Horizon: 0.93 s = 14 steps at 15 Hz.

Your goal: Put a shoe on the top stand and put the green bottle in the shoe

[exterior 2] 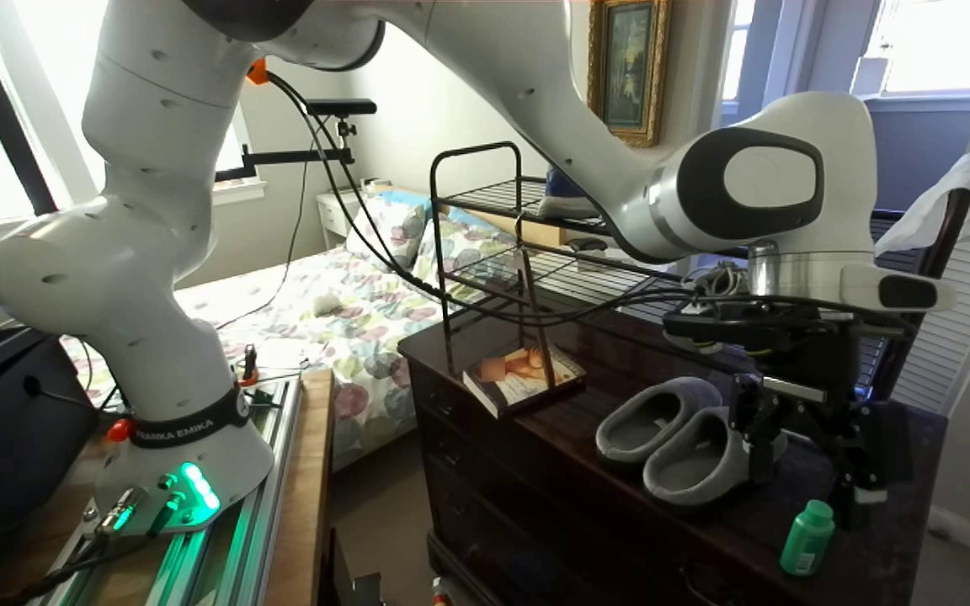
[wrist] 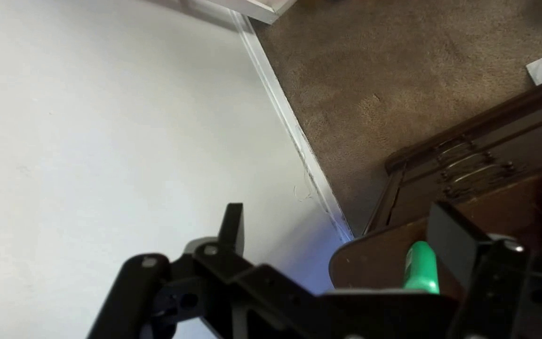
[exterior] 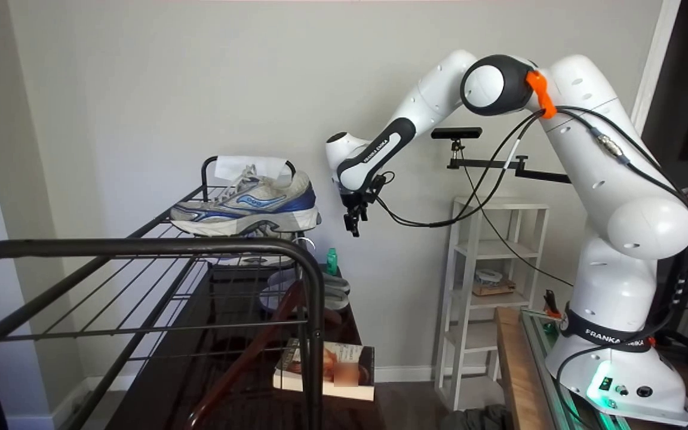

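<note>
While the green bottle (exterior 2: 808, 539) stands upright on the worktop (exterior 2: 876, 555) near the slippers (exterior 2: 691, 463), your tool (exterior 2: 813, 486) hangs above their level, spread wide and holding nothing. Picking up the bottle looks like your step: centre it in the tool's gap, descend straight without brushing the slippers, and squeeze gently lest it tip. The shoe (exterior: 248, 206) already sits on the top stand (exterior 2: 489, 196), above the slippers.
</note>
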Motion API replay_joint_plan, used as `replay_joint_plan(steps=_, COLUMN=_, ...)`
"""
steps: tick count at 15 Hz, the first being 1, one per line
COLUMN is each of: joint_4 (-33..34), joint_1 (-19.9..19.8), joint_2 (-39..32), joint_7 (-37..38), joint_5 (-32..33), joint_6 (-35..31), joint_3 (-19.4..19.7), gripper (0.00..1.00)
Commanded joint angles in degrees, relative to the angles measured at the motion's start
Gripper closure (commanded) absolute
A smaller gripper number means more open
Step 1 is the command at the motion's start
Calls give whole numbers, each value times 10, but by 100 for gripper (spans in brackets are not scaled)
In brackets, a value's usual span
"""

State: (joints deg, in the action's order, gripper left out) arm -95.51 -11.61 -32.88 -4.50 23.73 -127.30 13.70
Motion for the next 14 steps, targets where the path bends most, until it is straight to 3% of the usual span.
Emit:
replay_joint_plan(steps=1, joint_4=6, joint_1=0, joint_2=-5, joint_7=-1, joint_5=-1, joint_6=1, joint_3=0, gripper=0)
replay_joint_plan(steps=5, joint_4=13, joint_1=-1, joint_2=-10, joint_7=-1, joint_5=-2, joint_6=1, joint_3=1, gripper=0)
replay_joint_plan(steps=10, joint_4=-24, joint_1=-2, joint_2=-15, joint_7=-4, joint_5=27, joint_6=-185, joint_3=7, gripper=0)
replay_joint_plan(steps=14, joint_4=-31, joint_1=-8, joint_2=-31, joint_7=-35, joint_5=5, joint_6=-231, joint_3=-3, gripper=0)
